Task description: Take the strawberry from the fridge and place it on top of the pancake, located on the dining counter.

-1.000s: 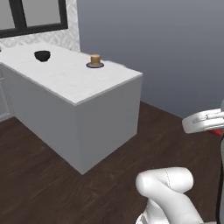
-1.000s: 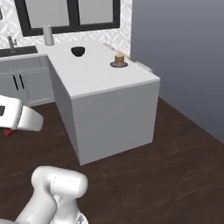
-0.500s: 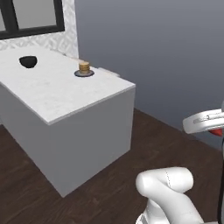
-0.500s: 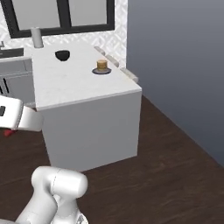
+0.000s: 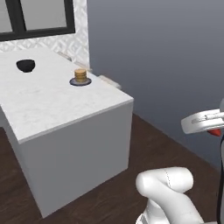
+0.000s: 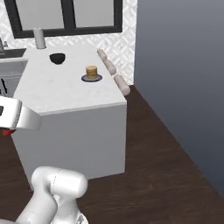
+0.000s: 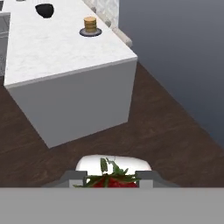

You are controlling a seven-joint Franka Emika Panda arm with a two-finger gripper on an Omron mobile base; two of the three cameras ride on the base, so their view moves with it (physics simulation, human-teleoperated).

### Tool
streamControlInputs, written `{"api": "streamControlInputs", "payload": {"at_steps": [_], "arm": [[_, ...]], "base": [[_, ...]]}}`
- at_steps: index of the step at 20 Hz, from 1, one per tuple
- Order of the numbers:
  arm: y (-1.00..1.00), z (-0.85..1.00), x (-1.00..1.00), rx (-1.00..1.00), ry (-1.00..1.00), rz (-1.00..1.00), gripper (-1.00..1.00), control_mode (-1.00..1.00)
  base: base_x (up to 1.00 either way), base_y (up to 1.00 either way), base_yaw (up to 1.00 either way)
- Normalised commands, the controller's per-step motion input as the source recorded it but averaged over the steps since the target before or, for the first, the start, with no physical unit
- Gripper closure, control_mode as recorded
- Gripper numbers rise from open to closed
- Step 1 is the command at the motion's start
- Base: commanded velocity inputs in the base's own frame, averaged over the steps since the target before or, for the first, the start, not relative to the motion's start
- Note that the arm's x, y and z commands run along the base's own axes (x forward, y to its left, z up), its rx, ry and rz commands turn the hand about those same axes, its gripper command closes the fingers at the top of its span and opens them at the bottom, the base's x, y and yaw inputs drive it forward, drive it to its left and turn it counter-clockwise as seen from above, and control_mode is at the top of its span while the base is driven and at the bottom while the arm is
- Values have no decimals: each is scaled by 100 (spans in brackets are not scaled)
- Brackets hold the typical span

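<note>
Fingers of the two-finger gripper (image 7: pixel 109 183) are clamped on the small bright red strawberry (image 7: pixel 110 181) with green leaves, carried low over dark wood floor (image 7: pixel 166 131). Well ahead stands the white marble-topped dining counter (image 7: pixel 57 52), bearing the golden-brown pancake stack (image 7: pixel 90 24) on its round dark plate (image 7: pixel 90 32) and a black bowl (image 7: pixel 44 9).

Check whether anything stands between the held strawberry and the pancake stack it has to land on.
Nothing visible blocks it. The strawberry sits in the gripper, off the near corner of the dining counter. The marble between that corner and the pancake is bare; the black bowl sits off to the side.
</note>
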Motion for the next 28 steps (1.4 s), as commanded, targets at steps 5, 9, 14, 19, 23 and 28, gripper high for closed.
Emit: {"api": "streamControlInputs", "payload": {"at_steps": [5, 9, 14, 19, 23, 28], "arm": [[0, 0, 0, 0, 0, 0, 100, 100], [0, 0, 0, 0, 0, 0, 100, 100], [0, 0, 0, 0, 0, 0, 100, 100], [0, 0, 0, 0, 0, 0, 100, 100], [0, 0, 0, 0, 0, 0, 100, 100], [0, 0, 0, 0, 0, 0, 100, 100]], "base": [[100, -98, 33], [100, -100, 35], [100, -98, 36], [97, -84, 46], [91, -69, 55], [81, -68, 58]]}}
